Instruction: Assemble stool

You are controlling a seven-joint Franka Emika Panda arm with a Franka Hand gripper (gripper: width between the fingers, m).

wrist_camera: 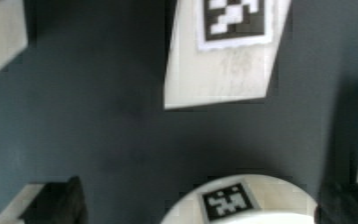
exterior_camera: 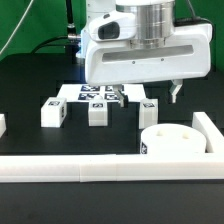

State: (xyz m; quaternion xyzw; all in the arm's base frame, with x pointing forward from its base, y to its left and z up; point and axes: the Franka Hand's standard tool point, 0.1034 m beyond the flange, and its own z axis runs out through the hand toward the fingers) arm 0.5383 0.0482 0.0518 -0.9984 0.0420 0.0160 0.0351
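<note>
The round white seat disc (exterior_camera: 168,140) lies at the exterior view's front right, inside the corner of the rails. Three white tagged leg blocks (exterior_camera: 52,111) (exterior_camera: 97,112) (exterior_camera: 149,112) stand in a row behind it. My gripper (exterior_camera: 147,95) hangs open and empty above the right block and the disc. In the wrist view the gripper (wrist_camera: 208,202) has its dark fingers (wrist_camera: 48,200) wide apart. The disc's tagged rim (wrist_camera: 247,198) shows between them, well below. One leg block (wrist_camera: 220,60) stands beyond the disc.
A long white border rail (exterior_camera: 90,168) runs along the front and another (exterior_camera: 211,130) along the exterior view's right. The marker board (exterior_camera: 92,92) lies behind the blocks, partly hidden by my hand. A white piece (exterior_camera: 2,124) shows at the left edge.
</note>
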